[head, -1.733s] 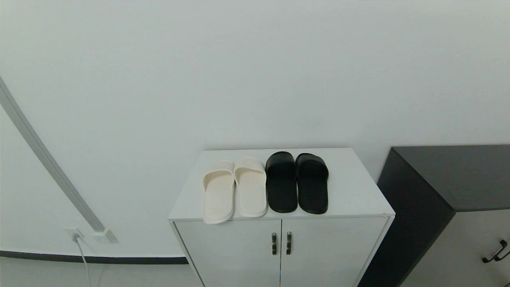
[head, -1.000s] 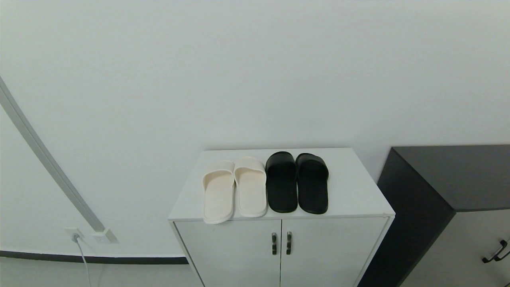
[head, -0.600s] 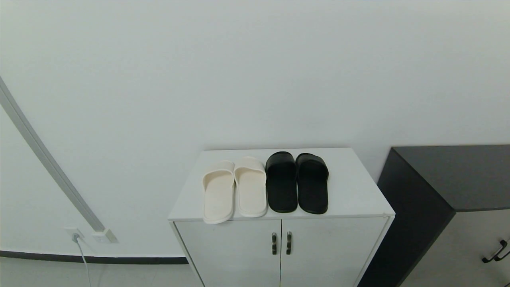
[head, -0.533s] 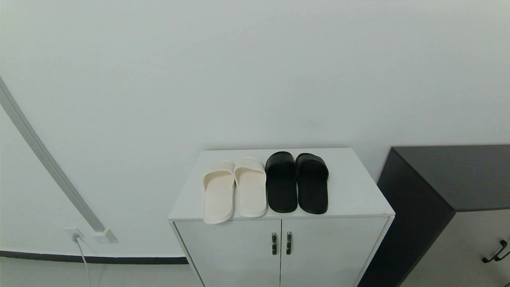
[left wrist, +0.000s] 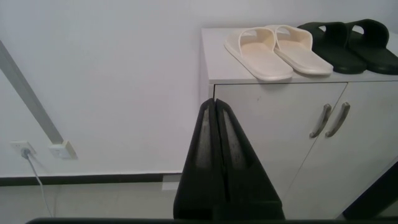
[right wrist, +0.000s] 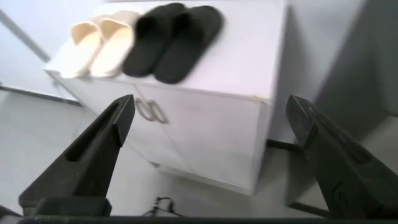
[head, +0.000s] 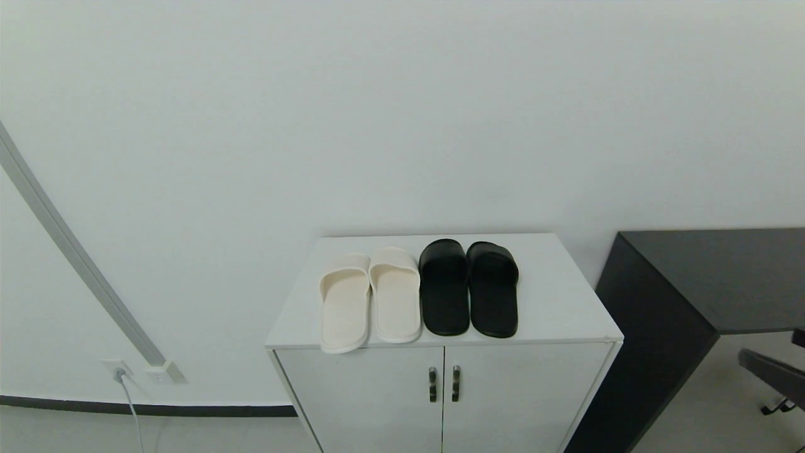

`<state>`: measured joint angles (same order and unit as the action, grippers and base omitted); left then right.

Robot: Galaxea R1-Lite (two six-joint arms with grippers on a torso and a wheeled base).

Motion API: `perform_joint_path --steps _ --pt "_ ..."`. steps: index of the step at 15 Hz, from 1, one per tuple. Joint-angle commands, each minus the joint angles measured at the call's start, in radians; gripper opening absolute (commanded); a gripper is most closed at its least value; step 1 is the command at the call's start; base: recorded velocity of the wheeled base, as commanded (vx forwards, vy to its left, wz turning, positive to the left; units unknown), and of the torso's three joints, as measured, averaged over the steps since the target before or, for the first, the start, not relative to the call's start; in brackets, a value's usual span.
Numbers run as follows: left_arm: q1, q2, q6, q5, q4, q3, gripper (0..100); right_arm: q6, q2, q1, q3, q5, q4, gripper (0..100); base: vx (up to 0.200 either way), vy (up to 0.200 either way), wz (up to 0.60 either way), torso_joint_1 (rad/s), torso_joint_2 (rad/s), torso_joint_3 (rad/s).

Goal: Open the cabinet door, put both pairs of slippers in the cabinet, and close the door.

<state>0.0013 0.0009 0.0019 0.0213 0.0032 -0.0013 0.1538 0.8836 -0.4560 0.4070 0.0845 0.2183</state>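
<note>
A cream pair of slippers [head: 370, 299] and a black pair [head: 468, 287] lie side by side on top of the white cabinet [head: 553, 296]. Both cabinet doors are shut, and their two metal handles [head: 443, 384] meet at the middle. My left gripper [left wrist: 215, 102] is shut, held low in front of the cabinet's left door, below the cream slippers [left wrist: 277, 50]. My right gripper [right wrist: 211, 106] is open and empty, off the cabinet's right front corner, with the black slippers [right wrist: 177, 40] beyond it. One of its fingers [head: 767, 370] shows at the head view's lower right.
A dark cabinet [head: 692, 283] stands close against the white one's right side. On the left wall are a socket with a cable [head: 119, 372] and a slanting grey conduit [head: 69, 251]. Bare floor lies to the cabinet's left.
My right gripper has come into the head view at the lower right, in front of the dark cabinet. The slippers and cabinet doors have not moved.
</note>
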Motion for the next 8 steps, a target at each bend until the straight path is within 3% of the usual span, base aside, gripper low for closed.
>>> perform_joint_path --steps 1,4,8 --pt "0.000 0.001 0.000 0.000 0.000 0.000 0 0.087 0.305 -0.196 0.096 0.115 0.122 100 0.000 0.000 0.00 0.000 0.00 0.000" --pt "0.000 0.001 -0.002 0.002 0.000 0.000 0 0.139 0.545 -0.302 0.210 0.238 0.266 100 0.000 0.000 0.00 0.000 0.00 0.000" --pt "0.000 0.001 0.000 0.000 0.000 0.000 0 0.142 0.765 -0.345 0.389 0.340 0.314 100 0.000 0.000 0.00 0.000 0.00 0.000"
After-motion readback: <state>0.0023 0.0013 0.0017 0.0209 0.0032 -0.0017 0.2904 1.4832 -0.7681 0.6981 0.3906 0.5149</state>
